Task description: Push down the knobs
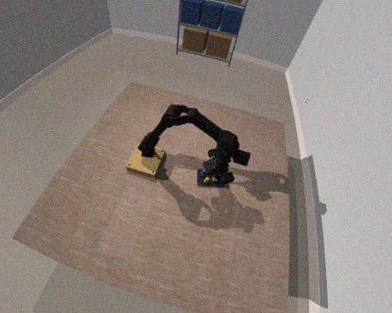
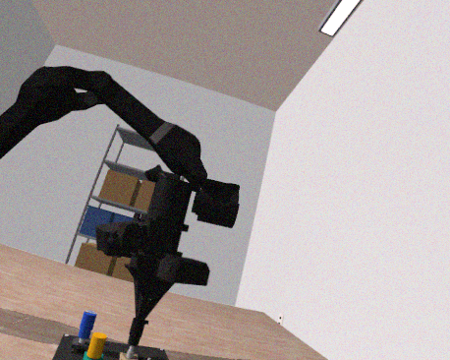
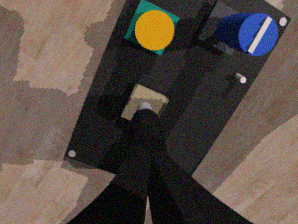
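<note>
The black circuit board (image 1: 200,183) (image 2: 152,353) (image 3: 200,115) carries the parts. The blue knob (image 1: 204,172) (image 2: 87,326) (image 3: 269,40) stands high, with bare shaft showing between it and its dark potentiometer in the exterior view. The yellow knob (image 1: 206,180) (image 2: 97,345) (image 3: 154,30) is above a teal potentiometer, with no clear gap visible. A beige potentiometer (image 3: 150,95) has a bare grey shaft and no knob. My gripper (image 2: 134,344) (image 3: 148,155) is shut and empty, its tips directly at the top of that shaft; whether they touch is unclear.
A thin metal pin (image 3: 241,78) stands near the board's edge, below the blue knob in the wrist view. The arm's yellow base block (image 1: 141,166) is left of the board. A shelf with boxes (image 1: 218,44) stands far back.
</note>
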Action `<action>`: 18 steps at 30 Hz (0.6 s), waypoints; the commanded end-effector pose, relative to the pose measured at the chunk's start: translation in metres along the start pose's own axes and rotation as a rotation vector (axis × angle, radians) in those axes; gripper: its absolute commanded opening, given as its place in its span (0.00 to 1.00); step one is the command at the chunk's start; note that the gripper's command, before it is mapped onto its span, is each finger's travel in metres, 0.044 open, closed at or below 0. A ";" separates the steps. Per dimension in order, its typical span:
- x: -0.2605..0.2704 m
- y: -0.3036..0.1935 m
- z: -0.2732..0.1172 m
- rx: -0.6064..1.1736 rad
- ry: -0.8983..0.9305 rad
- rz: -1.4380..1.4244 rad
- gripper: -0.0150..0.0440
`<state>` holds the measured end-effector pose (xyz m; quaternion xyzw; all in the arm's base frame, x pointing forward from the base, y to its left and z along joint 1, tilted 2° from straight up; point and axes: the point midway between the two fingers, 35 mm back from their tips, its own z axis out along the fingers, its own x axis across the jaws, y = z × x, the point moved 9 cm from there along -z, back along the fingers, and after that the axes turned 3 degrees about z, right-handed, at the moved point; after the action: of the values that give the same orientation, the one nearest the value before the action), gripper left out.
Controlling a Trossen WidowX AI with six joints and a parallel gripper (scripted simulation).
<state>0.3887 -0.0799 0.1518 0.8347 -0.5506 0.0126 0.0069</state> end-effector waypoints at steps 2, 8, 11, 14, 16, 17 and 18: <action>0.002 -0.002 0.015 -0.013 -0.004 0.002 0.25; 0.002 -0.002 0.017 -0.013 -0.004 0.002 0.25; 0.002 -0.002 0.018 -0.013 -0.004 0.002 0.25; 0.002 -0.002 0.019 -0.013 -0.004 0.002 0.25; 0.002 -0.002 0.019 -0.013 -0.004 0.002 0.25; 0.002 -0.002 0.019 -0.013 -0.004 0.002 0.25; 0.002 -0.002 0.019 -0.013 -0.004 0.002 0.25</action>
<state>0.3883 -0.0799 0.1495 0.8346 -0.5506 0.0131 0.0067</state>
